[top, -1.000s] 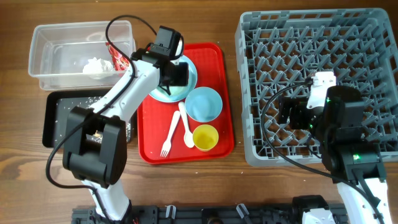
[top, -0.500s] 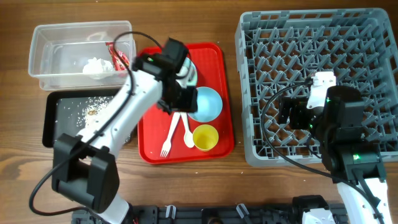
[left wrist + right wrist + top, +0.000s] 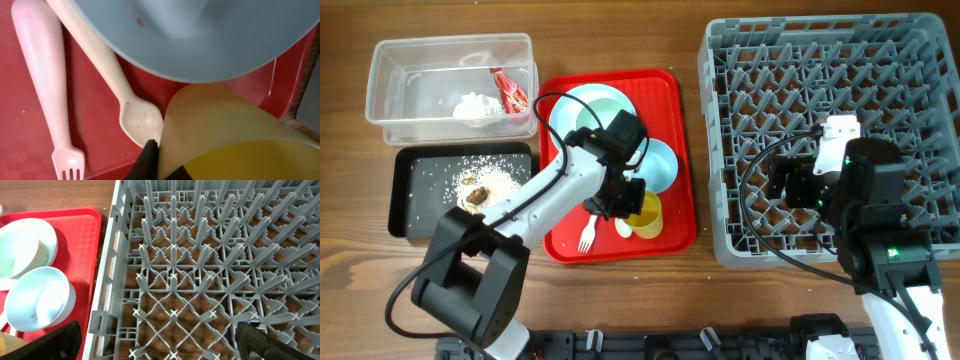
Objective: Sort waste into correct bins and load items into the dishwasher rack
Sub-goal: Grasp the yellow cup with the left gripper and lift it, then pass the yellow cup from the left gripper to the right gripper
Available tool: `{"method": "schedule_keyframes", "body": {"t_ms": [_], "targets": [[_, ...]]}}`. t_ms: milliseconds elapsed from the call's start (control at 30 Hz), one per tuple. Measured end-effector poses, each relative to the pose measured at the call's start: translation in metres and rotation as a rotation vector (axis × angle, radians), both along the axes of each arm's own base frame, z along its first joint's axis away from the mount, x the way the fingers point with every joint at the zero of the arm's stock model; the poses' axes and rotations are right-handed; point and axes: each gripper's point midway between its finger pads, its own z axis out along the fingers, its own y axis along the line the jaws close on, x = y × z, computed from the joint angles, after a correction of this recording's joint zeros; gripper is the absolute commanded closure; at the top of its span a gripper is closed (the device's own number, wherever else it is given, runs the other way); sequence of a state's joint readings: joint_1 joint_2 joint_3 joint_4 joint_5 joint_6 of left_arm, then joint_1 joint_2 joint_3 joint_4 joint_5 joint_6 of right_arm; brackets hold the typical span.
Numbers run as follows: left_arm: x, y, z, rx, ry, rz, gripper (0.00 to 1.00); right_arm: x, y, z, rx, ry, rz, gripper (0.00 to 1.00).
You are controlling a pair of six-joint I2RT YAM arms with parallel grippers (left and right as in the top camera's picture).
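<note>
My left gripper (image 3: 630,200) is low over the red tray, shut on the rim of the small yellow cup (image 3: 650,218). In the left wrist view one black finger (image 3: 149,161) presses the yellow cup (image 3: 235,135) wall from outside and the other sits inside. The white spoon (image 3: 140,117) and fork (image 3: 45,90) lie beside it, to the left of the light blue bowl (image 3: 200,35). The pale green bowl (image 3: 605,105) rests on the light blue plate (image 3: 560,115). My right gripper (image 3: 160,345) hangs open and empty over the dishwasher rack (image 3: 210,270).
The clear tub (image 3: 390,60) at the back left holds a red wrapper (image 3: 510,90) and white tissue (image 3: 473,105). The black tray (image 3: 405,200) in front of it carries food scraps (image 3: 480,180). The red tray (image 3: 665,90) lies between the bins and the grey rack (image 3: 830,60).
My left arm has swung from the plate at the tray's back down to the yellow cup at its front, and its jaws have shut on the cup's rim. The right arm has stayed still.
</note>
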State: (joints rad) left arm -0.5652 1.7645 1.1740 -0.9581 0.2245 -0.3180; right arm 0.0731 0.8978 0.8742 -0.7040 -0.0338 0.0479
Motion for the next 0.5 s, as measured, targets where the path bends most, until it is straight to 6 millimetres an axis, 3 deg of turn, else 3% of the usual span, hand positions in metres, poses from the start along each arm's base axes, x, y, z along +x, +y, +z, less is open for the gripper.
{"method": "schedule_keyframes", "body": {"t_ms": [133,233,400,500], "targets": [[0.004,-0.001,0.014,-0.047,0.024,0.023,0.96,0.0,0.0,0.0,0.0,0.001,-0.001,0.0],[0.023,-0.007,0.042,-0.161,-0.012,0.057,0.96,0.0,0.0,0.0,-0.001,0.001,-0.001,0.0],[0.083,-0.016,0.125,-0.526,-0.228,0.115,0.96,0.004,0.006,0.004,0.034,-0.019,0.012,0.0],[0.112,-0.02,0.157,-0.709,-0.304,0.138,0.96,0.011,0.034,0.007,0.147,-0.026,0.138,0.0]]}}
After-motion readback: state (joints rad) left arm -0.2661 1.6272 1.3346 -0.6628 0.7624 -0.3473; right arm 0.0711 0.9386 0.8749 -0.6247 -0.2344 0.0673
